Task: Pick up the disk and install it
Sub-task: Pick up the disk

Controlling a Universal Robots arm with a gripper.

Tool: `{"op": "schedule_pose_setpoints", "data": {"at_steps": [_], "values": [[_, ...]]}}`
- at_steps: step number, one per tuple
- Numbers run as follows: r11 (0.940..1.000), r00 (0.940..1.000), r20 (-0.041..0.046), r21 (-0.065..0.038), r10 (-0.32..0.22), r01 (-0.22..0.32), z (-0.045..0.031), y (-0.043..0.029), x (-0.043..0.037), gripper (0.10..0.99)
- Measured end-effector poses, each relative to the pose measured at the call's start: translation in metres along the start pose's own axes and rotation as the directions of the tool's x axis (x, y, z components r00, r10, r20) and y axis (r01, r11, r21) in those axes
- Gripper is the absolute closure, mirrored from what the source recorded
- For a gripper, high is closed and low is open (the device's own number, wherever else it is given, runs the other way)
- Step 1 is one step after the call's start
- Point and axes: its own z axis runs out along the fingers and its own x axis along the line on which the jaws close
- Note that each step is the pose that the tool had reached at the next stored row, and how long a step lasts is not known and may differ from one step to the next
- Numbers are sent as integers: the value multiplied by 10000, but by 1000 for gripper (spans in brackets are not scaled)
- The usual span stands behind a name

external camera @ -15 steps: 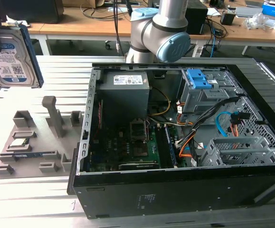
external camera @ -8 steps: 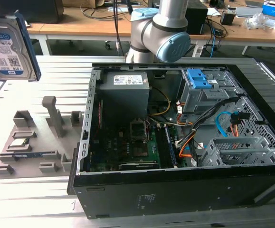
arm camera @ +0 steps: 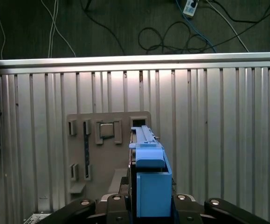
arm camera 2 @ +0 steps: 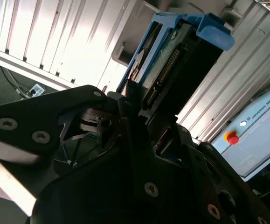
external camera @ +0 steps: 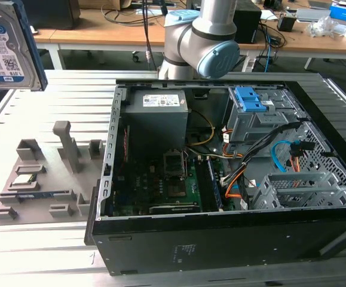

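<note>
Exterior view: disk held aloft, well apart from open computer case.
First wrist view: gripper pinching disk on both sides, over grey parts tray.

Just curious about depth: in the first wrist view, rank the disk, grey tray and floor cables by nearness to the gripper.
1. disk, clamped in the gripper.
2. grey tray, on the table beneath.
3. floor cables, beyond the table's edge.

Exterior view overlooks the case; both wrist views share the disk close-up.
</note>
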Motion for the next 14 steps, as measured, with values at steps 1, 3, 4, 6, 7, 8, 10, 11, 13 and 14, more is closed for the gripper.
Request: {"op": "schedule_pose_setpoints", "data": {"at_steps": [1,3,4,6,7,8,10,11,13,14], "values": [[10000,10000,0,0,0,0,-27,0,1,725],[10000,10000,0,-1,0,0,-78,-1,2,725],[10000,10000,-1,-2,0,0,-133,-2,3,725],[10000,10000,-1,-2,0,0,-181,-2,4,725],[10000,10000,-1,-2,0,0,-209,-2,5,725],[10000,10000,0,-1,0,0,-228,-3,6,725],[10000,10000,0,-1,1,-1,-395,-4,10,725],[10000,10000,0,0,0,0,-530,-6,14,725],[10000,10000,0,-1,0,0,-643,-8,18,725],[10000,10000,0,-1,1,-1,-660,-8,18,725]]}}
